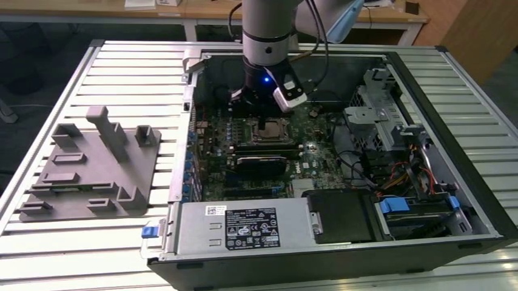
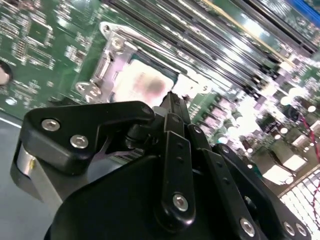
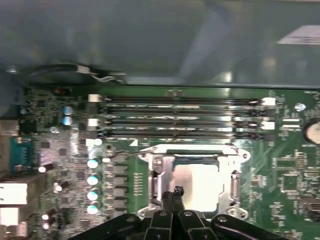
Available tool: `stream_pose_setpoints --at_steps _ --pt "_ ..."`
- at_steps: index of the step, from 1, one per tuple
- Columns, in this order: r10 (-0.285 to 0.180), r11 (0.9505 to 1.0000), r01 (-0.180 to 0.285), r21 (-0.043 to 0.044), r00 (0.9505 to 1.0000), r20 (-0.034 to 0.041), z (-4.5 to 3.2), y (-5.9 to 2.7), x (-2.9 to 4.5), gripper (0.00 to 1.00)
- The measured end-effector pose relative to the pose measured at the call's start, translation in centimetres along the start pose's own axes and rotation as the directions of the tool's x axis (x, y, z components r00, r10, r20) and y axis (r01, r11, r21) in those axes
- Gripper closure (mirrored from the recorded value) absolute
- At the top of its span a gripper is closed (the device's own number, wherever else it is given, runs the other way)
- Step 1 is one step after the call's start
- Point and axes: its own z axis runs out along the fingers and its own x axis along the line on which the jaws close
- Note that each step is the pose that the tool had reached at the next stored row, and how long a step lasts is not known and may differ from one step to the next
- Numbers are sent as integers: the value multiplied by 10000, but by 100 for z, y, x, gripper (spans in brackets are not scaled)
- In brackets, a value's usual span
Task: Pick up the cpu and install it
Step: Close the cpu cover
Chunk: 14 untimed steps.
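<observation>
Jaws: black, pressed together, nothing pinched between them. In both wrist views the tip hangs over one edge of the cpu; whether it touches cannot be told.

Cpu: silvery square plate, lying flat in the socket on the board. In the second wrist view the cpu shows bright just past the jaw tip, with the socket's metal frame around it.

Slots: long dark rows, parallel, just beside the socket.

Capacitors: a column of silver-topped cans, near the socket on another side.

Arm: grey, reaching straight down into the case; a white unit sits at its wrist, above the socket.

Case: black tower on its side, open side up, board exposed. Power supply: grey box with a label, along the near wall.

Tray: grey fixture with raised blocks, on the counter, toward the exterior view's left, well apart from the case's socket.

Counter: slatted pale metal, bearing case and tray.
</observation>
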Motion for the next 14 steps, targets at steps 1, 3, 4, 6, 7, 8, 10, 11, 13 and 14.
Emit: stream_pose_setpoints --at_steps 1,3,4,6,7,8,10,11,13,14 --pt "1 10000 -1 1 10000 0 0 0 -28 89" --pt "0 10000 0 0 10000 0 2 0 -84 89" --pt "0 10000 0 1 10000 0 2 -1 -111 89" --pt "0 10000 0 1 10000 0 3 -1 -164 89" --pt "1 10000 -1 1 10000 -1 3 -1 -188 89" --pt "0 10000 0 0 10000 0 4 -1 -210 89" --pt "0 10000 0 1 10000 -2 4 -2 -223 89" --pt "1 10000 -1 3 10000 -5 -1 -2 -224 89" --pt "2 10000 -2 2 10000 -5 -25 -1 -225 89" --pt "1 10000 -1 1 10000 -5 -42 -1 -225 89"
